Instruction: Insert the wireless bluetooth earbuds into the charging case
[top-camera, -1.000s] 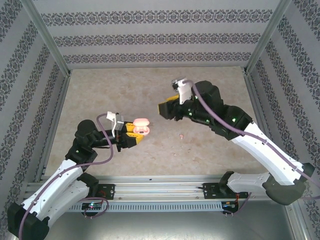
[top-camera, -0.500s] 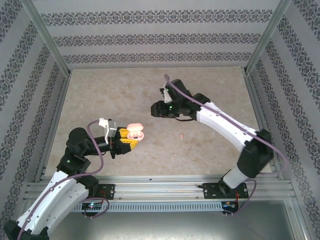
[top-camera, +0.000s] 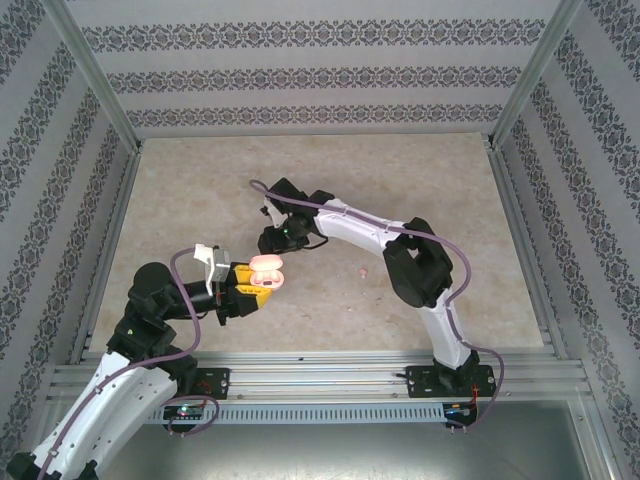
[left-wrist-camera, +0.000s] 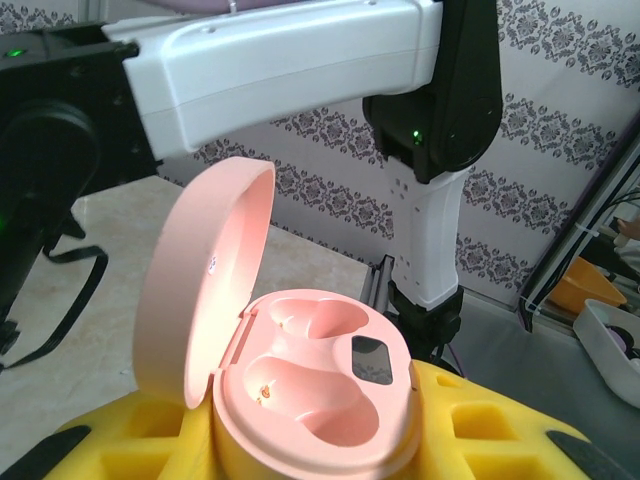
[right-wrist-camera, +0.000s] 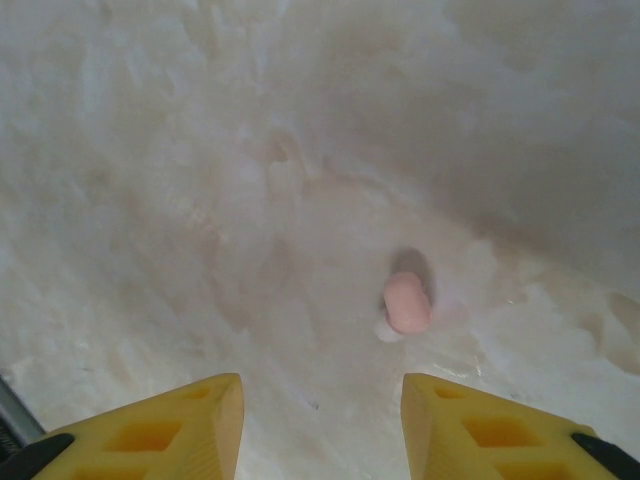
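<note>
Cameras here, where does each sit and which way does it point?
Top external: above and behind the bases, looking down on the table; both arms show.
Left wrist: looks along its yellow left fingers over the open pink charging case at the right arm.
Right wrist: looks down past open right fingers at a pink earbud on the table.
Shared: top and left wrist both show the case and right arm.

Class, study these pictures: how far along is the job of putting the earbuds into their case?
Done: the pink case is gripped by the left pincer, lid up. Both wells are empty, so no bud is in. In hand: the right pincer hangs open above the table, a pink earbud lying ahead of it. Left: grasp the bud and seat it in the case.
</note>
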